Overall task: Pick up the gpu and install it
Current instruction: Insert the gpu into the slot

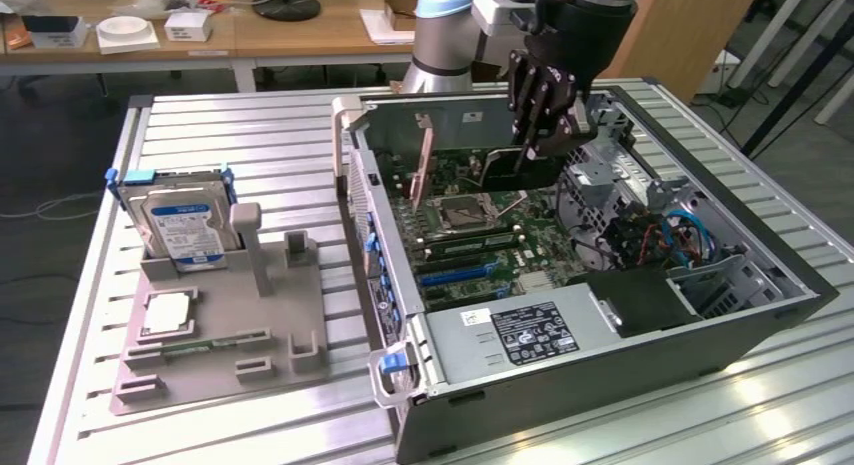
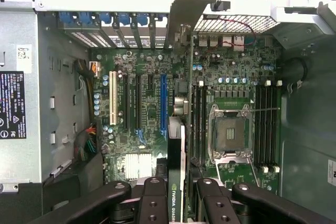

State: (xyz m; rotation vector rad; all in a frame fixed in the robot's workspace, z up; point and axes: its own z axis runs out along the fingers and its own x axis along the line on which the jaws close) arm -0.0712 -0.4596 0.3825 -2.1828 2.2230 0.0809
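Currently I hold the gpu [image 2: 176,145] clenched edge-on in the claw [image 2: 177,198], just above the motherboard [image 2: 147,145] inside the open case [image 1: 747,315], presumably so its connector edge faces the slots [image 2: 163,103].

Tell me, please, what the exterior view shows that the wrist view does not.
The exterior view adds the hard drive standing in a grey holder on the metal table, at the exterior view's left of the open computer case. The wrist view adds the lettered edge of the graphics card, clamped in the gripper. Both share the motherboard with its processor socket and memory slots, and the gripper holding the card above the board.
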